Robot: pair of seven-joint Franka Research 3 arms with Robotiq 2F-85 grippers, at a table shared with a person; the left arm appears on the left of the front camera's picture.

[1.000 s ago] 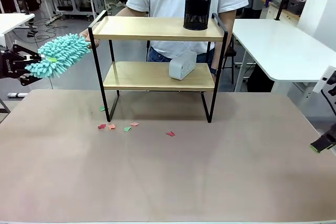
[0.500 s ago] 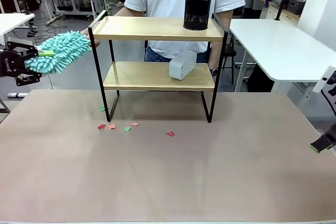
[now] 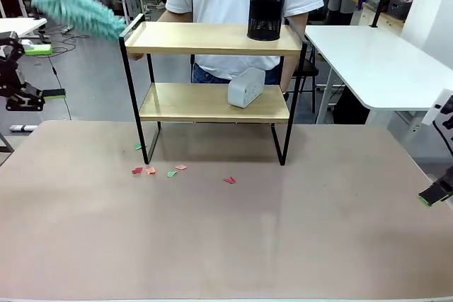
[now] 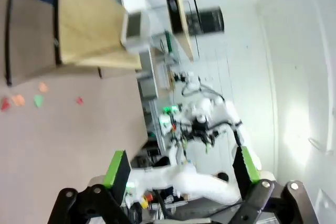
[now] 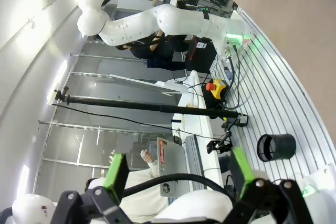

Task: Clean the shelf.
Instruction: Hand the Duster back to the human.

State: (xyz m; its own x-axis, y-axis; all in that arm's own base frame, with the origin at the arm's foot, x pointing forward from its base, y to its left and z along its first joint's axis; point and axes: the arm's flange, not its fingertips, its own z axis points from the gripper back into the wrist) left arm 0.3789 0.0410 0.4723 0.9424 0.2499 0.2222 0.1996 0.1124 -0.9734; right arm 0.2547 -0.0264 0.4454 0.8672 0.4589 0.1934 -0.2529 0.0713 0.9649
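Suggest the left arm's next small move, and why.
Probably hold the left gripper open and ease it back from the shelf. Its jaws stand wide with nothing between them, and the teal duster is at the left end of the top board. Paper scraps lie on the table, the right gripper idle and open.

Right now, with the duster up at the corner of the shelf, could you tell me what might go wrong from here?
1. The fluffy teal duster is blurred at the top board of the two-tier wooden shelf; a sweep along it could tip the black mesh cup.
2. The grey box sits on the lower board and might get knocked off.
3. The small coloured paper scraps lie on the brown table, not yet cleared.
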